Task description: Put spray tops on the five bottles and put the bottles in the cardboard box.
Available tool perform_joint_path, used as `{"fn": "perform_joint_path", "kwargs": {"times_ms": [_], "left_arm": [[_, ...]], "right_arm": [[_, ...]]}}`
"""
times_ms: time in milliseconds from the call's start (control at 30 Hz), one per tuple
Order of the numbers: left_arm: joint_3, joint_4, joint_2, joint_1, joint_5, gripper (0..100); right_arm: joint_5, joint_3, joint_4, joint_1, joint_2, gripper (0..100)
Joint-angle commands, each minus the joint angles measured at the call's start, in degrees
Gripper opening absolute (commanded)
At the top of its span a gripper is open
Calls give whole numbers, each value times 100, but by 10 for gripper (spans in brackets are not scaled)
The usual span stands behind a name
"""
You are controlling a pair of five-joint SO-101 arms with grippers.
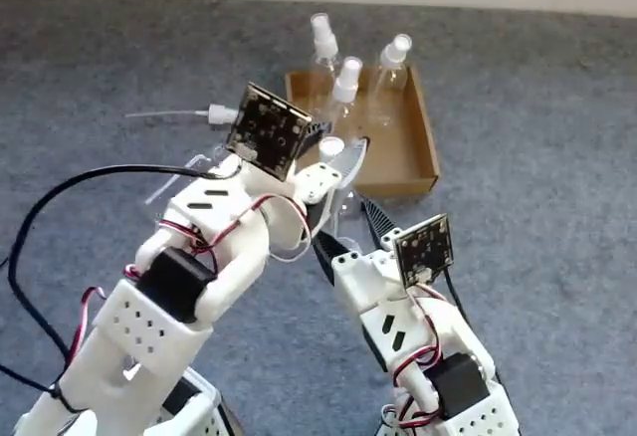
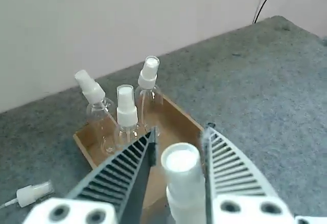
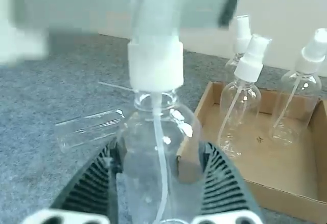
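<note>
Currently my left gripper [image 2: 180, 132] has let go of the white plastic spray top [image 2: 180, 168], seated on the clear plastic bottle [image 3: 148, 127] that my right gripper [image 3: 162, 152] clamps just beside the brown cardboard box [image 1: 426, 157]. Fourth capping, I judge; next, move my left gripper away, then box it.

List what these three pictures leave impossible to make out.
1. Spray top on the held bottle: whether it is seated; blurred in right wrist view, covered by the left gripper in high view.
2. Lying bottle: high view, mostly behind the left arm.
3. Spare spray top: tube end cut by left wrist view's edge.
</note>
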Motion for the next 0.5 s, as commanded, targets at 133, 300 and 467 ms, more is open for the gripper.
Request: {"fn": "perform_joint_path", "kwargs": {"times_ms": [133, 300, 467], "left_arm": [[-1842, 1574, -4, -180, -53, 205], [-2308, 2224, -374, -752, -149, 253], [-1121, 2444, -1314, -1666, -809, 229]], "right_arm": [[-18, -48, 57, 110, -31, 4], [-18, -444, 391, 110, 66, 3], [-44, -1455, 382, 277, 1411, 3]]}}
